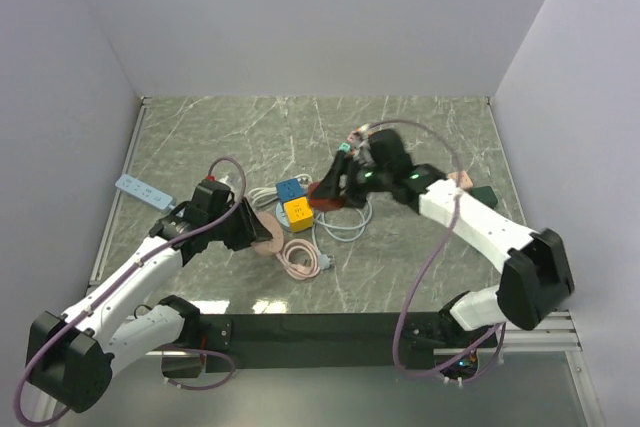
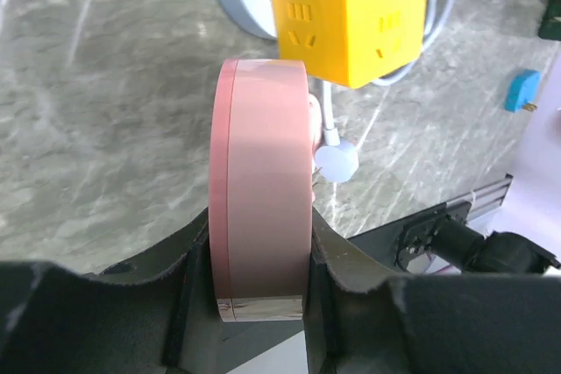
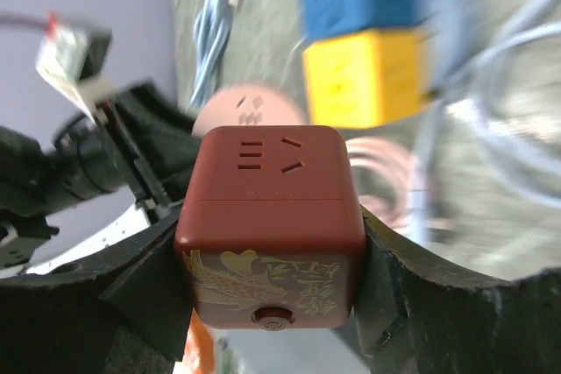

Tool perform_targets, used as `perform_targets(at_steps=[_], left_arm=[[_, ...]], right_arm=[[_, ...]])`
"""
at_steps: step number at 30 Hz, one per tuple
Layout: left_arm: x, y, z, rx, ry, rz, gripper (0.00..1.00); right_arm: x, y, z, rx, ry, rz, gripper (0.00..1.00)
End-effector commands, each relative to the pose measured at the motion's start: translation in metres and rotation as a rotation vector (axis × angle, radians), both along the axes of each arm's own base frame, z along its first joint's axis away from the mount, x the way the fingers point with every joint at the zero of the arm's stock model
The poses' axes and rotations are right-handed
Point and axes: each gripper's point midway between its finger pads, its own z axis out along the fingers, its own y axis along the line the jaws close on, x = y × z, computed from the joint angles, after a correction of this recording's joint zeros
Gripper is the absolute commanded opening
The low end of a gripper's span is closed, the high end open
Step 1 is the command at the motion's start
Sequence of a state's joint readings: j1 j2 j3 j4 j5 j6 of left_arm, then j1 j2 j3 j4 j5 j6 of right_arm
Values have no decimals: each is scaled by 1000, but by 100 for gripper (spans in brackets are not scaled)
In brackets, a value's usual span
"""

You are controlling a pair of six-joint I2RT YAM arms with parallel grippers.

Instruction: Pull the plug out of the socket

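Observation:
My left gripper (image 1: 243, 225) is shut on a round pink socket (image 2: 263, 190) and grips its flat faces on edge; the gripper also shows in the left wrist view (image 2: 261, 247). A small white plug (image 2: 336, 161) on a thin white cord lies on the table by the coiled pink cable. My right gripper (image 1: 335, 185) is shut on a dark red cube socket (image 3: 270, 216) with gold drawings and a round button; the gripper also shows in the right wrist view (image 3: 272, 247). The cube's top slots are empty. The two grippers are close together mid-table.
A yellow cube socket (image 1: 298, 212) and a blue cube socket (image 1: 290, 189) sit between the grippers among white cables (image 1: 345, 225). A coiled pink cable (image 1: 300, 257) lies nearer. A white power strip (image 1: 143, 190) lies far left, a small blue plug (image 2: 524, 89) lies loose, and a dark green object (image 1: 485, 194) is right.

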State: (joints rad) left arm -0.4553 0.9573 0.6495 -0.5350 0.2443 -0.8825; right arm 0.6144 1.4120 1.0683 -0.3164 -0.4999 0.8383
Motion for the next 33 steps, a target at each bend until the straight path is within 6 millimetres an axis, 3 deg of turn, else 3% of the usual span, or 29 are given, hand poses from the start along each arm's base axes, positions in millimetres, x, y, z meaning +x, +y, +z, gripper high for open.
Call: perform_targets(at_steps=[1,5,7,10,14,15,16,19,22,28,32,33], left_arm=[[7,8,6,13,-33,50,1],[8,14,18,38,-50,58,1],[18,23,39,67,-106,88,1],[31,49,76,128,-183,159,1],[55,101,129,227,-290,263,1],[57,111,130,257,-285,283,1],[64,129,132,295,-281,318,1],[73,151,123,340,-229,357,0],[82,188,114,394,-194,464,1],[110,251,100,431,-207,704,1],[128,284,80,411,-136,785,1],[134,290,66,406,-88,792,0]], right_arm=[[2,-37,28,8,-92,80,0],[33,-113,18,-184,-81,-195,0],[59,-169,4,-363,-70,-422,0],[66,-236,-23,-583,21,-639,0],[59,-296,-63,-786,176,-819,0],[58,-308,-71,-827,197,-859,0],[56,-316,-78,-840,215,-889,0],[55,-331,-94,-867,268,-921,0],[52,-342,-110,-876,326,-944,0],[54,-359,-128,-894,380,-973,0],[54,-367,-136,-903,414,-986,2],[54,-369,-140,-906,427,-989,4]])
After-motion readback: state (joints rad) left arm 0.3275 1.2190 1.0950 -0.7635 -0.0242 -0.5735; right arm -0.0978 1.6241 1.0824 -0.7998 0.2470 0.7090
